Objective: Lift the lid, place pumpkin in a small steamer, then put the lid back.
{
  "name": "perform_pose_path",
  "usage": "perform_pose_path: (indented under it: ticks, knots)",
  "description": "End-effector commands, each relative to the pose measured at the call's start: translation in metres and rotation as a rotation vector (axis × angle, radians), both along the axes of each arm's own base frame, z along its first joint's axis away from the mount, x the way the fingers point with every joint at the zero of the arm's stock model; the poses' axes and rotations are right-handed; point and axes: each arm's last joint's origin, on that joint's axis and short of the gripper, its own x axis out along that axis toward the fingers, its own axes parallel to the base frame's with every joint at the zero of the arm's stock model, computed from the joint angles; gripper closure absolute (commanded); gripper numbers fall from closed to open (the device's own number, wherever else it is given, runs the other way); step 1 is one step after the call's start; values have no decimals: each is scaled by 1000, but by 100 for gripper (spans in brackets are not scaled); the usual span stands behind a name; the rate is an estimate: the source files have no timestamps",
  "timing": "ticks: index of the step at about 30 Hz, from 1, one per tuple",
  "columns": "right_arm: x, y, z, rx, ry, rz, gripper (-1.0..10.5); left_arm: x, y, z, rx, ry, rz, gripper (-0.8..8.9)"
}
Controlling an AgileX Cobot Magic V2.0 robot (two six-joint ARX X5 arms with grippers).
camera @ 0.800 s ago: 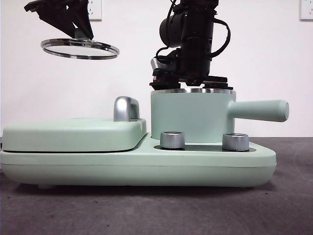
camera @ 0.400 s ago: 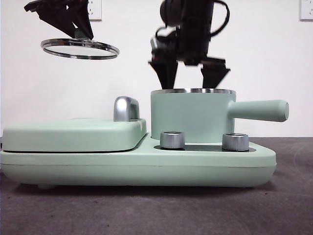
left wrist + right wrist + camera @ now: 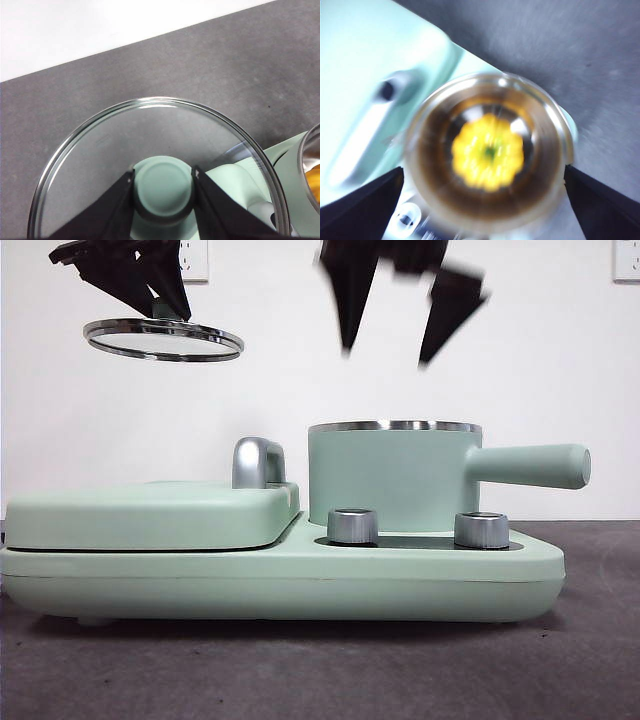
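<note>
The round glass lid (image 3: 164,339) hangs in the air at the upper left, held level by its mint-green knob (image 3: 163,188), on which my left gripper (image 3: 163,200) is shut. The small steamer (image 3: 395,476), a mint-green pot with a steel rim and a long side handle, stands uncovered on the base. The yellow pumpkin (image 3: 488,151) lies inside the steamer (image 3: 487,155), seen from straight above in the blurred right wrist view. My right gripper (image 3: 387,325) hovers open above the pot's rim, its jaws spread wide and holding nothing.
A flat mint-green griddle cover (image 3: 150,512) with a chrome handle (image 3: 257,461) lies left of the pot. Two steel knobs (image 3: 353,525) sit on the wide base (image 3: 280,580) in front of the pot. Dark grey table all around.
My right gripper rose out of the pot, from down at the rim to well above it, open and without the pumpkin. The left gripper kept the lid still.
</note>
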Motion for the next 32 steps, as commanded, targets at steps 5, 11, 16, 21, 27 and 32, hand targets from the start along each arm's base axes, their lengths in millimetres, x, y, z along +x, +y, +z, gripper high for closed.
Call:
perform_pose_path:
  ticks: [5, 11, 16, 21, 27, 32]
  knots:
    - [-89, -35, 36, 27, 1, 42, 438, -3, -1, 12, -21, -35, 0, 734]
    - [-164, -69, 39, 67, -73, 73, 453, -5, -9, 12, -25, -34, -22, 734]
    - [-211, -95, 28, 247, -226, 62, 454, -9, -21, 12, -28, -33, -59, 734]
    - [-242, -117, -2, 347, -303, 88, 454, -17, -41, 11, -29, -32, -123, 734]
    - [-260, -133, -34, 418, -325, 45, 454, -29, -75, 9, -24, -40, -233, 734]
    - [-261, -134, -47, 470, -335, 18, 454, -38, -105, 8, -42, -82, -392, 734]
